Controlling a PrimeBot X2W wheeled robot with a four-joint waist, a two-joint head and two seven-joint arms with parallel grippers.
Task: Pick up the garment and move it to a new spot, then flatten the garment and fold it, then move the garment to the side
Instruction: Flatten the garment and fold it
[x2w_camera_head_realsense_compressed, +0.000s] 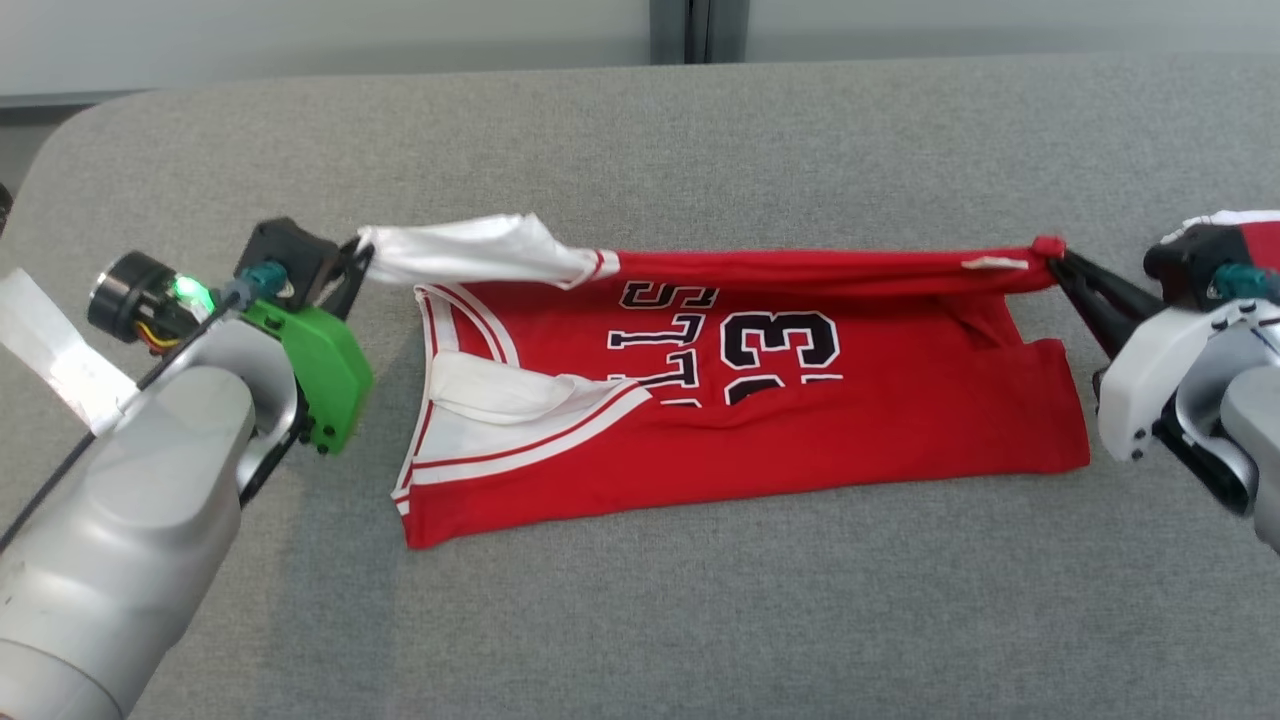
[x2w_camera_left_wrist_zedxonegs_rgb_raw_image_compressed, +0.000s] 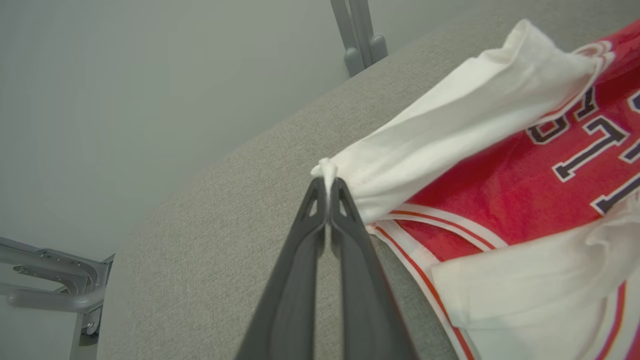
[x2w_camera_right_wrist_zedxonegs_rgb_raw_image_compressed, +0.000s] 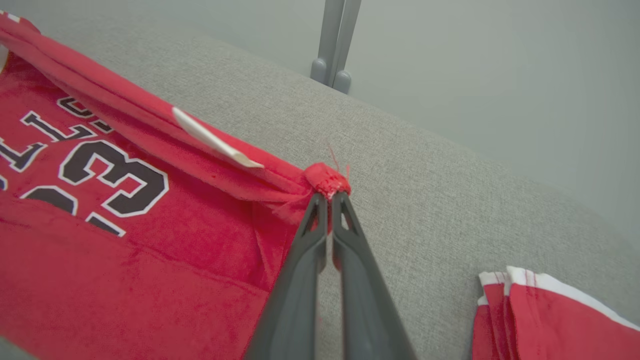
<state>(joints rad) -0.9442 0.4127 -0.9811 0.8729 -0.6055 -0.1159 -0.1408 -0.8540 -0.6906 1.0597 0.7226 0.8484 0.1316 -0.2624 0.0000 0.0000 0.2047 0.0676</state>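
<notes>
**Jersey pinched at both ends of its upper edge**

I see the red jersey (x2w_camera_head_realsense_compressed: 760, 420) lying across the middle of the head view on the grey padded table (x2w_camera_head_realsense_compressed: 640, 620), its upper edge drawn into a taut line. My left gripper (x2w_camera_head_realsense_compressed: 358, 255), at centre left of the frame, is clamped on the white shoulder fabric; the left wrist view shows a white tuft squeezed between the closed fingers (x2w_camera_left_wrist_zedxonegs_rgb_raw_image_compressed: 300, 250). My right gripper (x2w_camera_head_realsense_compressed: 1060, 262), at centre right, pinches the red hem corner tight. Another folded red-and-white garment (x2w_camera_right_wrist_zedxonegs_rgb_raw_image_compressed: 550, 320) lies at the lower right of the right wrist view.
</notes>
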